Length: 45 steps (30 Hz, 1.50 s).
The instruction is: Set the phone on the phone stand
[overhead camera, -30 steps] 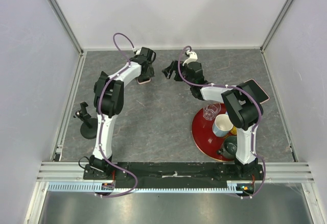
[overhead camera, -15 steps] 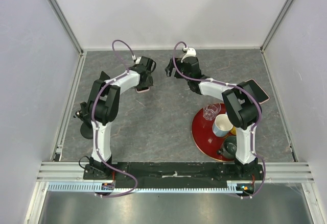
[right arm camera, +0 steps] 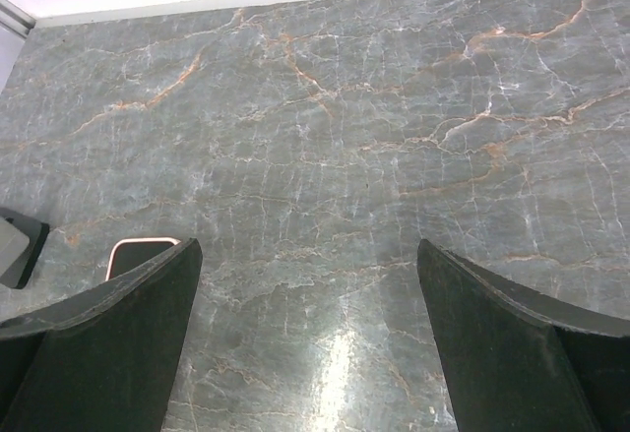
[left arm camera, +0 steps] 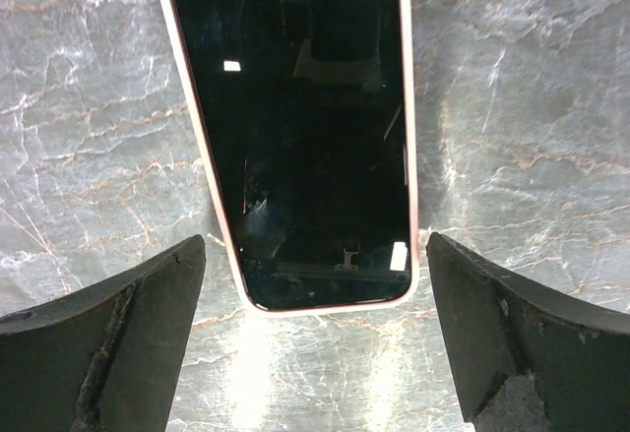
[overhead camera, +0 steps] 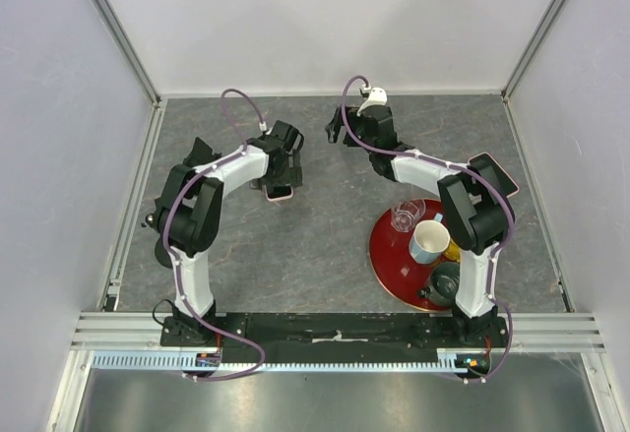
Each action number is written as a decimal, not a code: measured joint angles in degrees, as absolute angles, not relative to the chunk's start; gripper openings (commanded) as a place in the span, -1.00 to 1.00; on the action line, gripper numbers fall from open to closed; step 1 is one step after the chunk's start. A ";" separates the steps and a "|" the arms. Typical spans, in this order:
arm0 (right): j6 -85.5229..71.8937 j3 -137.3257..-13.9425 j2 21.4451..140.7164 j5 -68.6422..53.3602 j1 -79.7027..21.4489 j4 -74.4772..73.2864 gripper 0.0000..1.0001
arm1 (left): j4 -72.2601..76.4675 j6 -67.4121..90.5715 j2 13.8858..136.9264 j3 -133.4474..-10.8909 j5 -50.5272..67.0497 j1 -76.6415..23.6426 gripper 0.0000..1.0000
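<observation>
Closest to me, the black rail (overhead camera: 335, 332) carries both my bases. Just beyond it, right of the phone (overhead camera: 280, 192) and nearer than it, sits a round red tray (overhead camera: 386, 255) with a dark teapot (overhead camera: 441, 282), a white-and-blue mug (overhead camera: 428, 240) and a clear glass (overhead camera: 404, 216), all well apart from the phone.

Left of the phone and slightly farther back is the phone stand (overhead camera: 157, 251). My own left arm (overhead camera: 192, 216) crosses over it, so only a dark sliver of it shows.

The phone lies flat on the table (overhead camera: 325, 245), dark glass up, with a pink rim, well apart from the stand. My left fingers (left arm camera: 118, 334) are spread wide either side of one end of it, neither touching — they hold nothing. The glass mirrors dark shapes I cannot make out.

Far to the phone's right, by my right elbow, a dark flat slab (overhead camera: 497, 174) with a pinkish edge shows; what it is I cannot tell.

Beyond the phone and to its right, my right fingers (right arm camera: 108, 343) are also spread wide and empty over bare table. From that wrist, a pink corner of the phone peeps past one finger.

The table is glossy grey stone-look, veined white and rust. Past it, pale walls (overhead camera: 325, 19) close the space, with metal posts (overhead camera: 536, 29) at the far corners.
</observation>
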<state>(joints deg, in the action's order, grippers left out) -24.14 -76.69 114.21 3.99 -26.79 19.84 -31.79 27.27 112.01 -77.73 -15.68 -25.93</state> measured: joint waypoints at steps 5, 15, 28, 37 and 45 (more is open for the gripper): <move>-24.16 -74.87 113.19 3.92 -26.09 20.18 0.96 | -32.95 26.92 114.80 -82.06 -15.22 -24.82 0.98; -25.47 -74.24 112.88 3.75 -23.70 20.91 0.96 | -34.65 26.46 120.38 -88.53 -15.05 -22.00 0.89; -26.17 -74.24 112.86 3.18 -23.77 20.88 0.96 | -34.61 27.22 121.67 -90.37 -16.36 -22.26 -0.20; -24.53 -75.33 113.34 -0.80 -23.77 19.97 0.89 | -30.76 27.33 118.67 -85.49 -18.33 -22.33 -0.96; -23.70 -76.99 114.91 -8.99 -25.23 21.06 0.85 | -31.09 27.64 110.85 -78.67 -19.77 -21.58 -0.96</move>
